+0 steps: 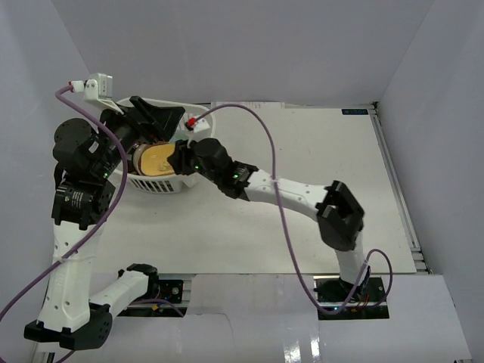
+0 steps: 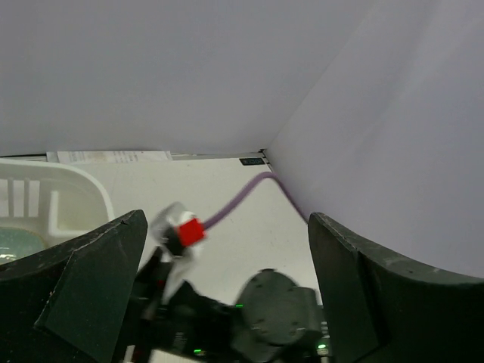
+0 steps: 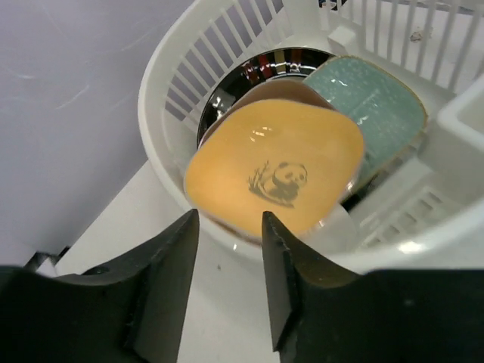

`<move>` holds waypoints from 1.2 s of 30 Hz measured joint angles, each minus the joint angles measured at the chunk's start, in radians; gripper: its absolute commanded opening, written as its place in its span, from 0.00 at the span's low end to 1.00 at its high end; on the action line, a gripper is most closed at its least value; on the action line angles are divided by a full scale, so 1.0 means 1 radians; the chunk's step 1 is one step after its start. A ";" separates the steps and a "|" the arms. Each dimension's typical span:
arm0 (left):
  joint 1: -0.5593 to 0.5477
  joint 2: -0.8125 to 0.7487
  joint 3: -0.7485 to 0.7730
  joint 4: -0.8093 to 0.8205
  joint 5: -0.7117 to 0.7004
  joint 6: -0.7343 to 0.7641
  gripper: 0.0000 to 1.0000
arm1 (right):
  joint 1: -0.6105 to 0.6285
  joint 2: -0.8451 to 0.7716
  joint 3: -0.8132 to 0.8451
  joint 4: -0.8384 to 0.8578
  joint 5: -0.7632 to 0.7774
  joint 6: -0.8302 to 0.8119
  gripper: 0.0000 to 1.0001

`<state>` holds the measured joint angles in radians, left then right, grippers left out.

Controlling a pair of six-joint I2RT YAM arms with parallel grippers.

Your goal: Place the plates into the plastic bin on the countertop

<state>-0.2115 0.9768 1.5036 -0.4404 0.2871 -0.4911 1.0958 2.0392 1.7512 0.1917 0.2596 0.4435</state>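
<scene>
From above we see the plastic bin (image 1: 155, 184) at the far left of the countertop (image 1: 325, 151), with a yellow plate (image 1: 155, 160) lying inside it. The left gripper (image 1: 161, 121) hangs over the far side of the bin. The right gripper (image 1: 181, 157) is at the bin's right rim, just beside the yellow plate. We see no plates out on the countertop in this view, so we think most of the job is done. In the left wrist view the left gripper's jaws stand wide apart and hold nothing. The bin's rim peeks in at the left and a purple cable (image 2: 249, 193) curves past. In the right wrist view the right gripper's jaws are apart too, with a gap between them, and they clamp nothing. Past them the yellow plate, with a little panda on it, rests on top of a pile in the bin. A brown plate (image 3: 276, 89) lies under it, a mint plate (image 3: 370, 98) lies beside it, and a dark round plate (image 3: 253, 72) sits at the back. We can count four plates here, and any others underneath are hidden. We think the yellow plate is in its place. All that seems left is for the arms to move away, unless more plates wait where we cannot see.
</scene>
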 measured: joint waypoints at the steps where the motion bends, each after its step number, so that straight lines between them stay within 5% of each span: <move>1: 0.000 -0.004 -0.001 0.000 0.013 0.000 0.98 | -0.005 -0.093 -0.112 0.014 0.001 -0.013 0.32; 4: 0.000 -0.020 -0.033 0.008 0.039 0.000 0.98 | -0.013 -0.326 -0.369 0.075 0.002 -0.050 0.13; 9: 0.000 -0.055 -0.134 -0.010 0.050 0.012 0.98 | -0.022 -0.615 -0.647 0.133 -0.004 -0.100 0.08; 19: 0.000 -0.082 -0.171 -0.051 0.040 0.039 0.98 | -0.058 -0.565 -0.670 0.020 -0.098 -0.168 0.09; 21: 0.000 -0.109 -0.210 -0.056 0.054 0.047 0.98 | -0.058 -0.612 -0.715 -0.005 -0.101 -0.176 0.18; 24: 0.000 -0.140 -0.259 -0.061 0.106 0.061 0.98 | -0.057 -0.776 -0.806 -0.036 -0.106 -0.193 0.55; 26: 0.000 -0.156 -0.277 -0.068 0.146 0.073 0.98 | -0.057 -0.941 -0.874 -0.054 -0.105 -0.209 0.94; 32: -0.002 -0.235 -0.309 -0.048 0.232 0.084 0.98 | -0.055 -1.476 -1.035 -0.156 0.049 -0.233 0.90; 36: -0.003 -0.291 -0.396 0.017 0.300 0.069 0.98 | -0.056 -1.623 -1.119 -0.217 0.159 -0.210 0.90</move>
<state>-0.2146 0.6861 1.1072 -0.4236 0.5869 -0.4217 1.0397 0.4160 0.6319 -0.0257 0.4191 0.2333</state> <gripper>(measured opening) 0.979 0.900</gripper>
